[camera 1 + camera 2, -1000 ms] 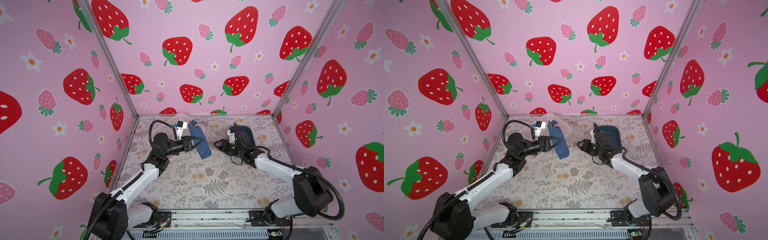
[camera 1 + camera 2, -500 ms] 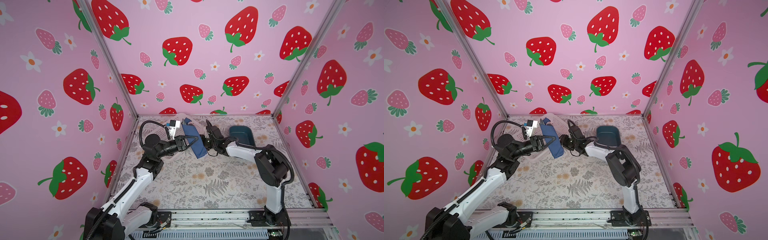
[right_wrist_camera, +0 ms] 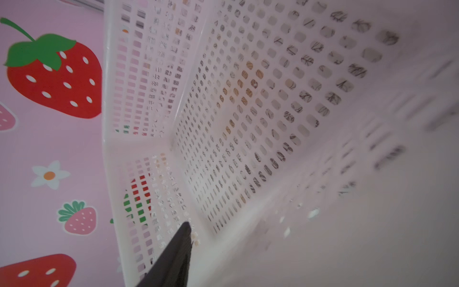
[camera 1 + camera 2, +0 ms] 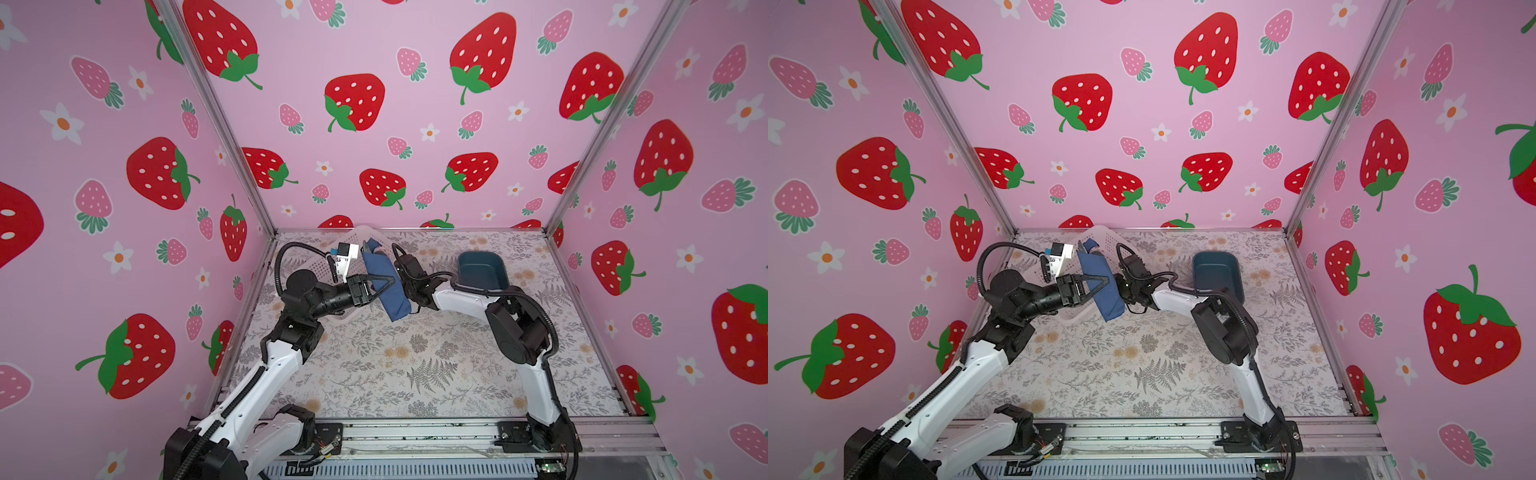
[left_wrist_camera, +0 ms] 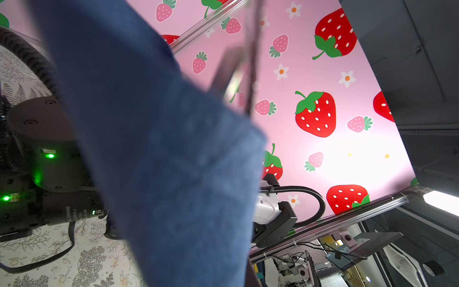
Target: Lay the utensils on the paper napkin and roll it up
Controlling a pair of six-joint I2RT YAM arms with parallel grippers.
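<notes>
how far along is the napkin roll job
Done: the napkin looks rolled into a bundle, with metal utensils poking out one end. In hand: the left gripper grips that bundle, lifted beside the white basket; the right gripper is close by it. Left: probably just setting the roll down.

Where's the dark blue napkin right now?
In both top views the paper napkin hangs in the left gripper at the back left, by the white basket, with the right gripper close on its right.
</notes>
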